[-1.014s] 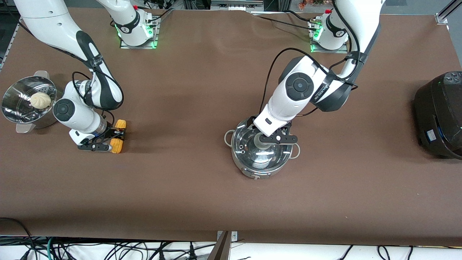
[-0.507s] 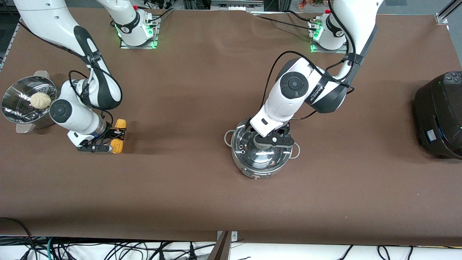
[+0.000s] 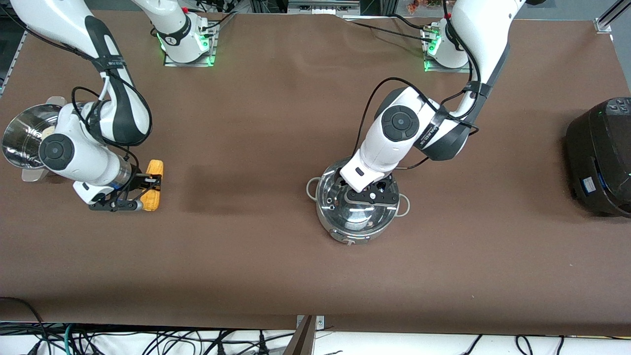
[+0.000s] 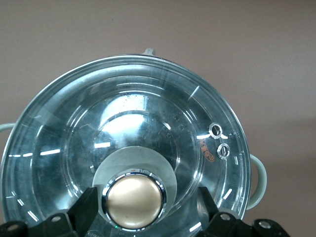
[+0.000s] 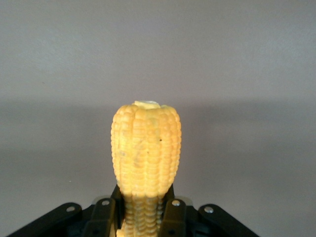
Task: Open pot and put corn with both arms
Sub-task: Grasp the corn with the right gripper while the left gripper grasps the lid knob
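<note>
Front view: the pot (image 3: 356, 209) stands on the brown tabletop (image 3: 276, 266) near its middle, glass lid (image 3: 362, 214) on. The left hand (image 3: 370, 196) sits over the lid's centre, fingers either side of the knob, which the hand hides here. At the right arm's end of the tabletop, the right hand (image 3: 135, 197) has the corn (image 3: 152, 185) clamped between its fingers, well above the tabletop judging by the shadow. A steamer pot (image 3: 22, 140) sits at about ten o'clock from the corn, and a black rice cooker (image 3: 601, 158) stands at the left arm's end.

Left wrist view: the knob (image 4: 134, 199) lies between the two fingers (image 4: 86, 210), which are still wide open, with clear space between them and it. The lid is clear, hard glass, likely heavy for its size, slippery and breakable; the knob is the one sensible hold, and a straight lift should stop it tipping. A loop handle (image 4: 256, 180) shows at three o'clock of the rim.

Right wrist view: the corn (image 5: 146, 153) stands out from the hand (image 5: 143, 217), gripped at one end. It looks stiff and light, its kernel ridges giving purchase; being held at one end, it could pivot.
</note>
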{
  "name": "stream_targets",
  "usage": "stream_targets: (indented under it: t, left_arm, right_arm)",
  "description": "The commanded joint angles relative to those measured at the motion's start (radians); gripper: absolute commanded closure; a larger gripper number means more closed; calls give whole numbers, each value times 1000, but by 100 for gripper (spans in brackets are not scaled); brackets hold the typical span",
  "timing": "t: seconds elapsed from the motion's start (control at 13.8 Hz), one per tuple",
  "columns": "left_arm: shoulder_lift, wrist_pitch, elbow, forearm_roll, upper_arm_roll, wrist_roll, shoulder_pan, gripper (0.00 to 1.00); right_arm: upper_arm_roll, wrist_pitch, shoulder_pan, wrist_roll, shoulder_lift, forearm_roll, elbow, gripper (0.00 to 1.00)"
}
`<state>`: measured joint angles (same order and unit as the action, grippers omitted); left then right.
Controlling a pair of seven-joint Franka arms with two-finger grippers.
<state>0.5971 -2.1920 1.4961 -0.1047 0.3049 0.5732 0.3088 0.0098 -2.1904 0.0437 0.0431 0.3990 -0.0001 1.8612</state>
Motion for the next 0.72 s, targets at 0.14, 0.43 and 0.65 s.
stream_targets:
  t: [0.14,0.43,0.65]
  left_arm:
    - [15,11,-31,-33,-13,-22,18,63]
    - [12,11,-22,-35,-13,-47,18,100]
    - [-14,61,-26,-26,-24,-50,16,100]
  right_arm:
    - [6,113,-4,-15,-3,5,-86,87]
    - [6,225,-2,-17,-5,6,-181,87]
    - [6,326,4,-15,-3,9,-267,87]
